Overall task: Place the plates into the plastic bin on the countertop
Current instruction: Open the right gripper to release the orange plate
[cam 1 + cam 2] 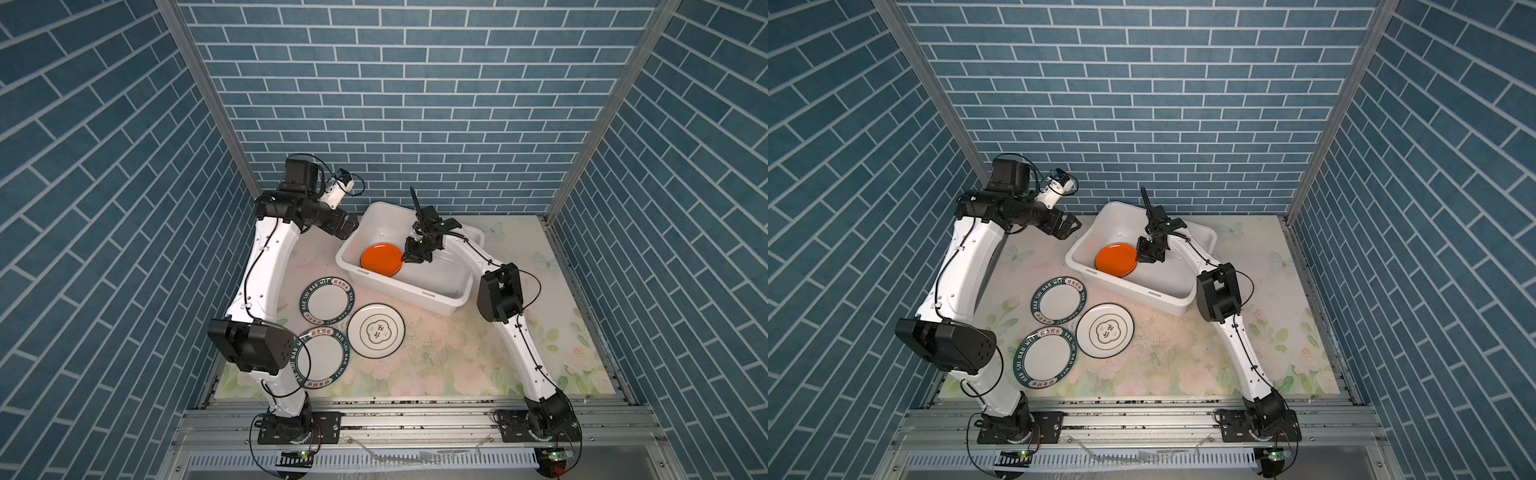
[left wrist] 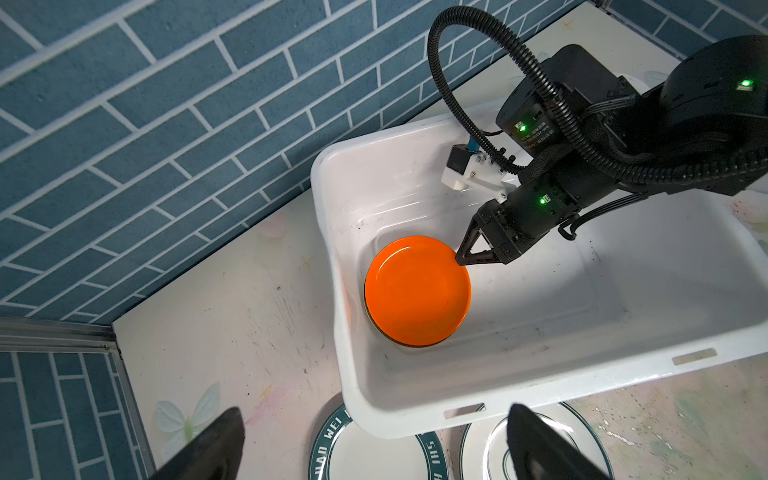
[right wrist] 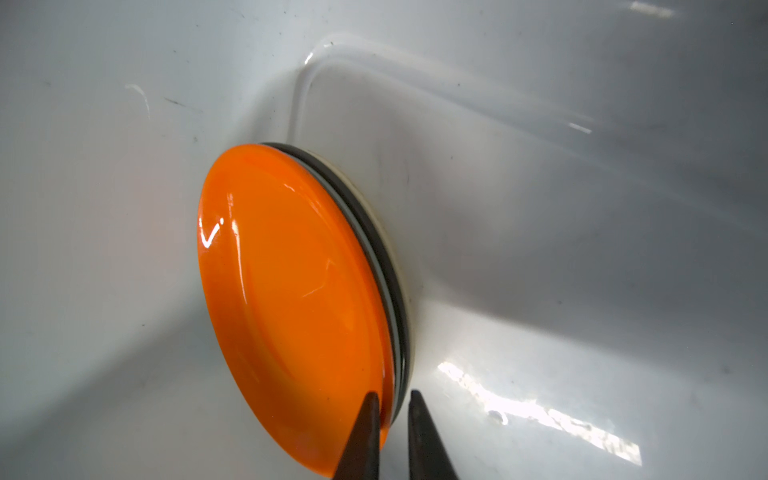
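The orange plate (image 1: 380,259) (image 1: 1115,259) (image 2: 417,291) (image 3: 291,299) lies on top of a small stack inside the white plastic bin (image 1: 415,297) (image 1: 1142,295) (image 2: 540,390), at its left end. Dark and cream rims (image 3: 374,232) show under it. My right gripper (image 1: 405,259) (image 1: 1139,258) (image 2: 459,261) (image 3: 392,399) reaches down into the bin and is shut on the orange plate's rim. My left gripper (image 1: 351,226) (image 1: 1069,226) (image 2: 378,409) hangs open and empty beside the bin's left corner. Two green-lettered plates (image 1: 328,300) (image 1: 320,357) and a gold-motif plate (image 1: 376,330) lie on the countertop (image 1: 478,353).
The bin stands skewed at the back of the countertop, close to the blue brick wall (image 1: 415,124). My left arm's elbow (image 1: 249,345) overhangs the nearer lettered plate. A grey metal rail (image 1: 415,415) runs along the front edge.
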Controlling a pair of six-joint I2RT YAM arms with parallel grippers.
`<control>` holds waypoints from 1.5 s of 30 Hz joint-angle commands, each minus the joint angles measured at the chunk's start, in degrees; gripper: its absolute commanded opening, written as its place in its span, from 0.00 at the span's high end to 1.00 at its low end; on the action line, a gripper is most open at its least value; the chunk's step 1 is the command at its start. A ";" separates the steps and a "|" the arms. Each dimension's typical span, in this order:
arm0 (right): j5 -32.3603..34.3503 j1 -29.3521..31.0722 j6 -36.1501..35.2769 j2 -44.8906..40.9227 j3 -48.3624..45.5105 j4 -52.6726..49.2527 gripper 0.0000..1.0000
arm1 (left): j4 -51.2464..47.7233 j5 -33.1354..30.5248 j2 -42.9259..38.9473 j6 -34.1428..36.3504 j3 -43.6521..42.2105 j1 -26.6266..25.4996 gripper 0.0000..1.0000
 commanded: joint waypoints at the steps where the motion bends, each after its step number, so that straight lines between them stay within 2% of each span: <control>1: 0.39 0.26 -0.85 -0.94 0.26 -0.23 0.89 | 0.19 0.78 -0.06 -0.48 -0.48 0.37 0.00; 10: -1.50 0.31 0.11 0.21 0.26 0.57 0.95 | -0.02 0.77 0.11 -0.57 -0.42 0.34 0.00; 32: -3.84 0.34 1.58 1.64 0.73 0.48 0.93 | -0.02 1.18 -0.14 -0.53 -1.75 0.36 0.01; 45: 3.17 -0.12 -1.60 -4.60 0.40 1.35 0.85 | -0.20 0.90 -0.42 -0.62 -0.30 0.38 0.00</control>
